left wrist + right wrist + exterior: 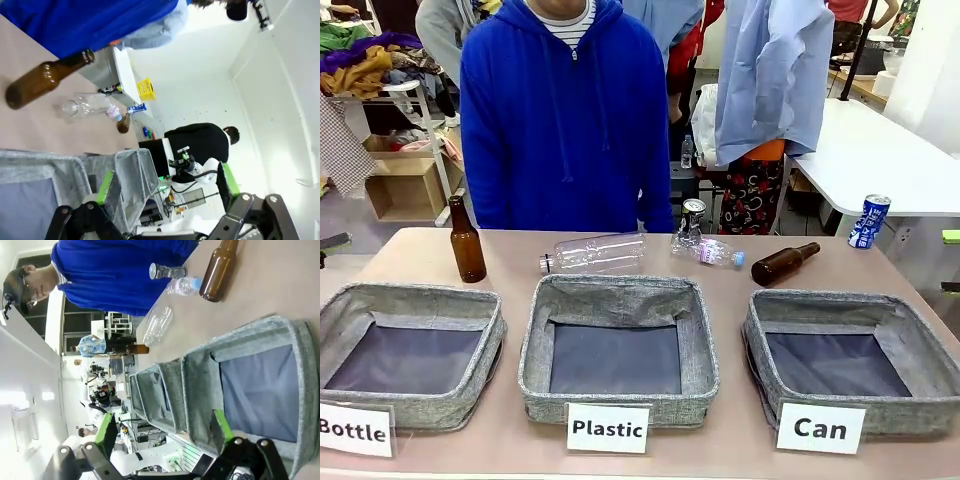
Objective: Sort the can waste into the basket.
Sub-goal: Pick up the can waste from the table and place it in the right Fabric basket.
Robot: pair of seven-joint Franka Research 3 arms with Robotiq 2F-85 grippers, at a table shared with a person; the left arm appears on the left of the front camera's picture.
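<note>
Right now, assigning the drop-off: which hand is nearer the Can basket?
Right. The right hand hangs at the Can basket; the left hand is at the Bottle basket, the row's other end.

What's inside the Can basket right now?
Only the dark lining shows inside the Can basket; no can lies in it. Its near wall hides the front strip of the floor. The crushed can and blue and white can stand outside.

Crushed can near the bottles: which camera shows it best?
The front view: the crushed can stands upright, just behind the small plastic bottle. The right wrist view shows it sideways near the top edge. The left wrist view: too small to tell.
</note>
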